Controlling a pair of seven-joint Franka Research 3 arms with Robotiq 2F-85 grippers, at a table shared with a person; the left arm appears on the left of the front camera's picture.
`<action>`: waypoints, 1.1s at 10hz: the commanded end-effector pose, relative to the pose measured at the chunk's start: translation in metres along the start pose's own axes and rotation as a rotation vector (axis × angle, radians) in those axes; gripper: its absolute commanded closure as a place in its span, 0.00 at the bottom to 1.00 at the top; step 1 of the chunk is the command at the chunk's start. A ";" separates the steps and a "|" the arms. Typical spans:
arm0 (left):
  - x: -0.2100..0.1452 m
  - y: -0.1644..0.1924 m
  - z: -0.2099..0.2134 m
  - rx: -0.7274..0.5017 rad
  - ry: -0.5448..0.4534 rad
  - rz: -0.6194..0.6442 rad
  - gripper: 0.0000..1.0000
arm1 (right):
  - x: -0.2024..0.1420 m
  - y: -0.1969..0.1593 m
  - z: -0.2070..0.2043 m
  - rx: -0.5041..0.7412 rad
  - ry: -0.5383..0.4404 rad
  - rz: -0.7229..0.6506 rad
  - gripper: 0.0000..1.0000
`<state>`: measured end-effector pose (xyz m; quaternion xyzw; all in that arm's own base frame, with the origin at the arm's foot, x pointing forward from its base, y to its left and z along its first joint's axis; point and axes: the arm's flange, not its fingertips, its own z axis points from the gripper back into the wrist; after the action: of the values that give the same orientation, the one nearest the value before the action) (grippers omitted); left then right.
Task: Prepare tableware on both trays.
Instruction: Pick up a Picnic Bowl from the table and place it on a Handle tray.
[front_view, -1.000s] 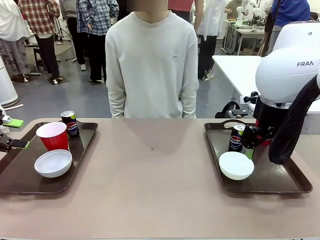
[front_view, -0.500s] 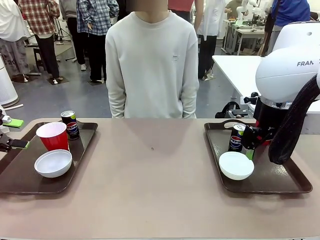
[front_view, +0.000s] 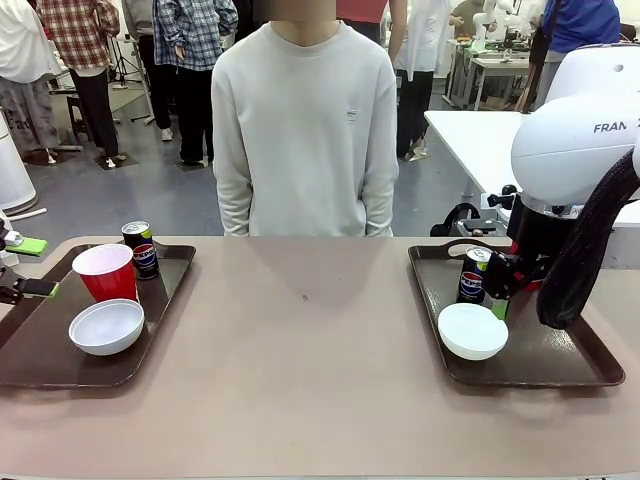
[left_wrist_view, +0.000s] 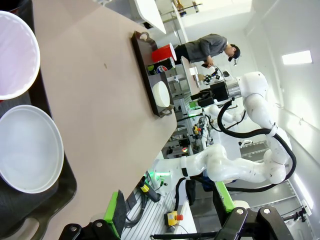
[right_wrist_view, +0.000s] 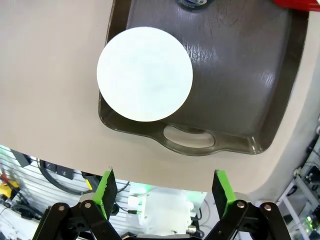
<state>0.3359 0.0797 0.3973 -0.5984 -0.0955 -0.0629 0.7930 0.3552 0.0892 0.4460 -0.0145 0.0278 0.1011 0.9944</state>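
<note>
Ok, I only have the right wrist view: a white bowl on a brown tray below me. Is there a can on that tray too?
Observer: Yes, a can stands upright on that tray, just behind the bowl.
Operator: And a cup?
Observer: The left wrist view shows a red cup on it, next to the can.
Operator: How is the other tray?
Observer: The other tray holds a second cup, a second bowl and a second can. The left gripper is open near its left end.
</note>
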 end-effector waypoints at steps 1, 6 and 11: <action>-0.001 0.000 0.000 -0.015 -0.016 -0.025 0.08 | -0.025 0.020 0.008 0.293 -0.029 0.078 0.00; -0.001 0.000 0.000 -0.015 -0.016 -0.025 0.08 | -0.115 0.004 0.052 1.369 -0.391 0.150 0.00; -0.001 0.000 0.000 -0.015 -0.016 -0.025 0.08 | -0.128 -0.045 -0.006 1.489 -0.253 -0.033 0.00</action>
<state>0.3359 0.0799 0.3974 -0.5984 -0.0957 -0.0626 0.7930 0.2922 -0.0147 0.5283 0.6772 -0.0447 0.0532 0.7326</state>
